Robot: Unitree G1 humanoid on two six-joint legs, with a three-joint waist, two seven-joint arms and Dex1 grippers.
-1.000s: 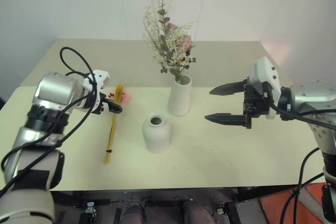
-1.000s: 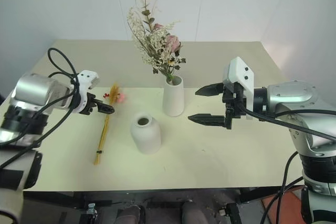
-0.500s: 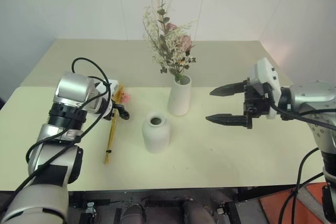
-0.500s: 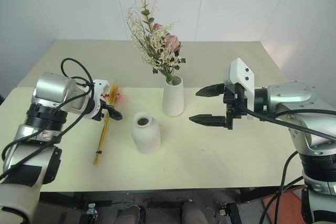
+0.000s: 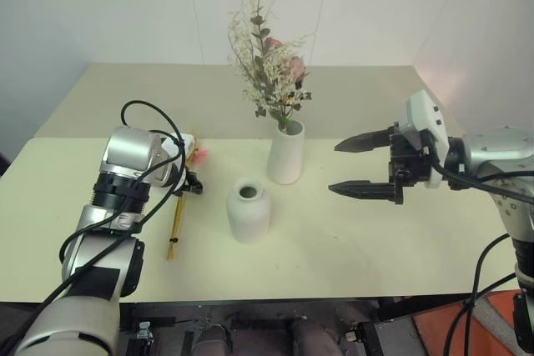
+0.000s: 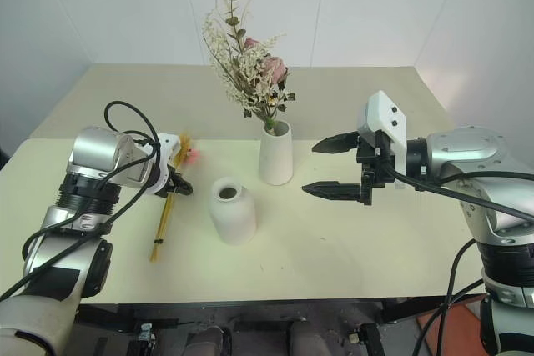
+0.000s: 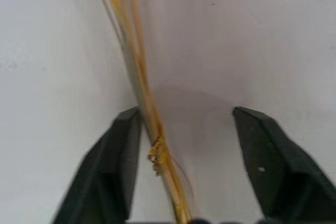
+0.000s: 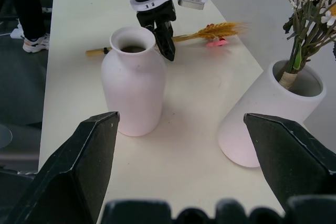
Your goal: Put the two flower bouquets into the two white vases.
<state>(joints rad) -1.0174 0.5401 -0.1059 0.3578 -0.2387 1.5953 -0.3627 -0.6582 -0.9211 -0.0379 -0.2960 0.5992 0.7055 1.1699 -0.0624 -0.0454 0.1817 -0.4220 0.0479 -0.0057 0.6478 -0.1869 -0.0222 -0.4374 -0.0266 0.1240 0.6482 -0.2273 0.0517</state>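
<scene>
The left gripper (image 7: 181, 145) straddles the golden plume's (image 5: 178, 206) straw stems, fingers (image 7: 113, 166) spread, not yet pinching. The stems hug one finger, so it should centre before closing. The squat vase (image 5: 248, 209) waits at three o'clock. The right gripper (image 5: 360, 166) hovers spread.

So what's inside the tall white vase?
The bushy cream-and-pink bouquet stands in the tall white vase, stems bound at the mouth. The vase wall hides the stem ends and whatever lies at the bottom.
</scene>
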